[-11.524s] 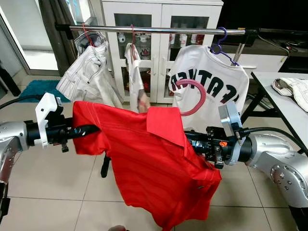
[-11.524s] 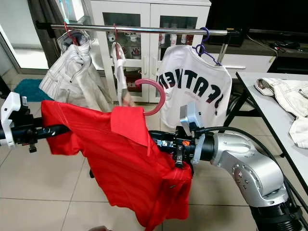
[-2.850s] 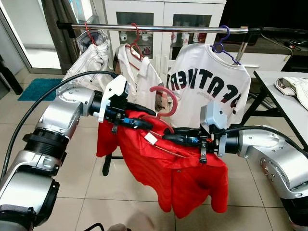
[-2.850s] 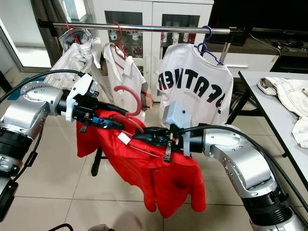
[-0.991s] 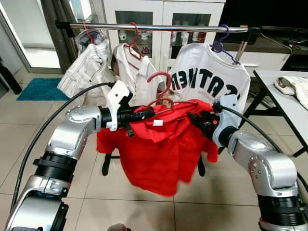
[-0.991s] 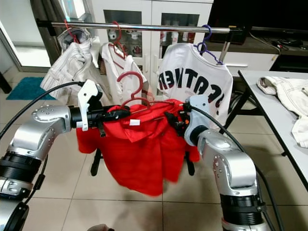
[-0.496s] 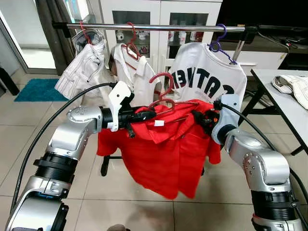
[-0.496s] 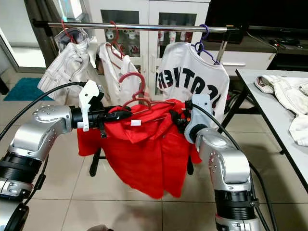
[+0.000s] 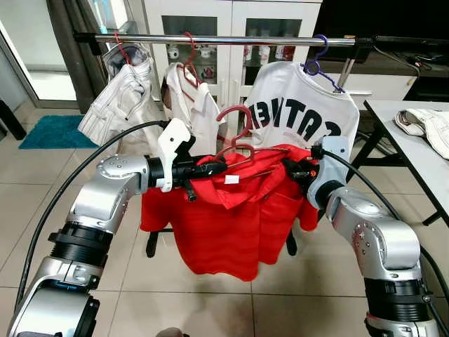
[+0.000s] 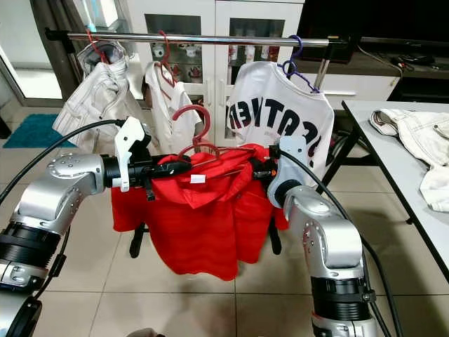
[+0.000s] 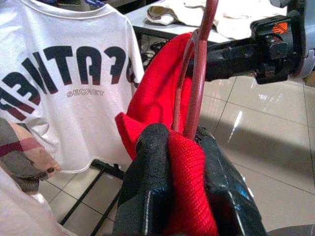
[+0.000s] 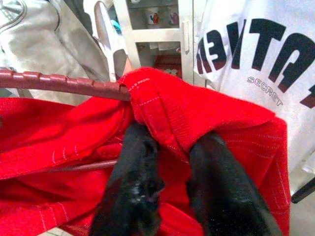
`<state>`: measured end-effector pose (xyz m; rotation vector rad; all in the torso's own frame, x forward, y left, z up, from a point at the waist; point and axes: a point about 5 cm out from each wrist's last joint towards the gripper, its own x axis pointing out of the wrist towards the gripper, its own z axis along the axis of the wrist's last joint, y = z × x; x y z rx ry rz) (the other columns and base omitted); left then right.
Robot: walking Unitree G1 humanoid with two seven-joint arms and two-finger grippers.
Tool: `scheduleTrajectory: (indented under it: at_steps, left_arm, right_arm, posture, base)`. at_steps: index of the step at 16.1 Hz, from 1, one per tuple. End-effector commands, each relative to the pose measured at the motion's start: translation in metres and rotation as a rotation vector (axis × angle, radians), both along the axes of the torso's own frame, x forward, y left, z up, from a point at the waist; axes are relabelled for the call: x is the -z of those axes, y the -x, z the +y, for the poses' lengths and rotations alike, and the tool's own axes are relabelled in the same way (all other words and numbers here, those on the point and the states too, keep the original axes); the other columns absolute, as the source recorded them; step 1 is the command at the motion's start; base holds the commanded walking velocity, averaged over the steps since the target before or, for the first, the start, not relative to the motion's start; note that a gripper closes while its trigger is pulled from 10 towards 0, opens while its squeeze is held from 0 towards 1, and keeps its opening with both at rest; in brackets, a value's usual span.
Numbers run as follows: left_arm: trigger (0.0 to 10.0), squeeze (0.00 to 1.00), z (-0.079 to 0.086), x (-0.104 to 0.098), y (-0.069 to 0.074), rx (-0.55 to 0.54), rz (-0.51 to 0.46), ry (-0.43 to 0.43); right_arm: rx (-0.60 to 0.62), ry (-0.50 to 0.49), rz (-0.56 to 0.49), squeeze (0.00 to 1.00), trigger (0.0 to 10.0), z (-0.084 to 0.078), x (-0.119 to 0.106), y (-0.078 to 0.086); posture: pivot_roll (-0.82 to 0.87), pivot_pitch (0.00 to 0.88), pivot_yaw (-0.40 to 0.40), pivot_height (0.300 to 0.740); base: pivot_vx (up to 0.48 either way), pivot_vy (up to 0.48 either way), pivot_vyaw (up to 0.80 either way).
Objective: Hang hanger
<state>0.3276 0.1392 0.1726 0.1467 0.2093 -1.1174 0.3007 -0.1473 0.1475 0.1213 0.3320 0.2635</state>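
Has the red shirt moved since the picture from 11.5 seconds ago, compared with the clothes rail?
Yes. The red shirt now hangs only partly on its hanger, closer to the clothes rail; before it drooped between the grippers.

Ribbed red cloth shirt [image 9: 231, 217], seemingly plastic ridged hanger [image 9: 237, 133], shiny metal rail [image 9: 224, 41].

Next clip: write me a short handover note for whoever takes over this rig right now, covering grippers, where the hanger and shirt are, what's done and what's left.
Left gripper: shut on the red shirt and hanger at one shoulder.
Right gripper: shut on the shirt at the other shoulder.
The shirt is only partly on the hanger, held level between both arms in front of the rail, below it.
Done: one side of shirt on hanger, lifted.
Left: fit the other side on the hanger, raise it and hook the hanger over the rail, probably in the gap between the white collared shirt and the printed T-shirt, then let go.
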Motion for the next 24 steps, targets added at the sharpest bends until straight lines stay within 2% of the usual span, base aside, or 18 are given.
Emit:
scheduleTrajectory:
  at_steps: [1,5,6,8,11,15,18,19,20,22,24]
  left_arm:
    - [0.0,0.00,-0.001,-0.004,0.001,0.009,-0.031,-0.012]
    - [0.0,0.00,0.000,-0.003,0.000,-0.014,-0.039,-0.035]
    - [0.0,0.00,0.003,0.004,-0.003,-0.045,-0.061,-0.109]
    - [0.0,0.00,0.004,0.007,-0.005,-0.068,-0.065,-0.132]
    - [0.0,0.00,0.005,0.019,-0.009,-0.105,-0.081,-0.233]
    - [0.0,0.00,-0.012,0.036,-0.011,-0.095,-0.062,-0.257]
    - [0.0,0.00,-0.022,0.033,-0.016,-0.128,-0.090,-0.213]
    - [0.0,0.00,-0.022,0.031,-0.017,-0.134,-0.095,-0.209]
    - [0.0,0.00,-0.019,0.030,-0.020,-0.152,-0.102,-0.215]
    - [0.0,0.00,-0.009,0.026,-0.026,-0.213,-0.116,-0.203]
    - [0.0,0.00,-0.004,0.021,-0.028,-0.224,-0.120,-0.163]
  right_arm:
    - [-0.001,-0.015,-0.021,0.00,0.0,-0.001,-0.005,-0.003]
    - [-0.032,-0.029,-0.031,0.00,0.0,0.001,-0.008,-0.002]
    - [-0.059,-0.042,-0.039,0.00,0.0,0.004,-0.011,-0.001]
    - [-0.078,-0.047,-0.047,0.00,0.0,0.006,-0.014,0.000]
    - [-0.142,-0.066,-0.058,0.00,0.0,0.015,-0.021,0.004]
    - [-0.240,-0.109,-0.070,0.00,0.0,0.030,-0.028,0.009]
    - [-0.334,-0.077,-0.035,0.00,0.0,0.037,-0.026,0.019]
    - [-0.335,-0.055,-0.017,0.00,3.1,0.037,-0.022,0.021]
    - [-0.333,-0.021,0.006,0.00,10.0,0.035,-0.018,0.022]
    - [-0.328,-0.002,0.022,0.00,10.0,0.034,-0.015,0.022]
    - [-0.338,0.012,0.029,0.00,10.0,0.032,-0.014,0.022]
  posture:
    - [0.00,0.000,0.000,0.740]
    - [0.00,0.000,-0.002,0.740]
    - [0.00,0.000,-0.003,0.740]
    - [0.00,0.000,-0.003,0.740]
    - [0.00,0.000,-0.001,0.740]
    - [0.00,0.000,0.000,0.740]
    - [-0.01,0.000,0.007,0.740]
    - [-0.01,0.000,0.007,0.740]
    - [-0.01,0.000,0.007,0.740]
    - [-0.01,0.000,0.007,0.740]
    - [0.00,0.000,0.007,0.740]
  base:
    - [0.000,0.000,0.00]
    - [0.000,0.000,0.00]
    - [0.000,0.000,0.00]
    - [0.000,0.000,0.00]
    - [0.000,0.000,0.00]
    - [0.000,0.000,0.00]
    - [0.000,0.000,0.00]
    - [0.000,0.000,0.00]
    - [0.000,0.000,0.00]
    - [0.000,0.000,0.00]
    - [0.000,0.000,0.00]
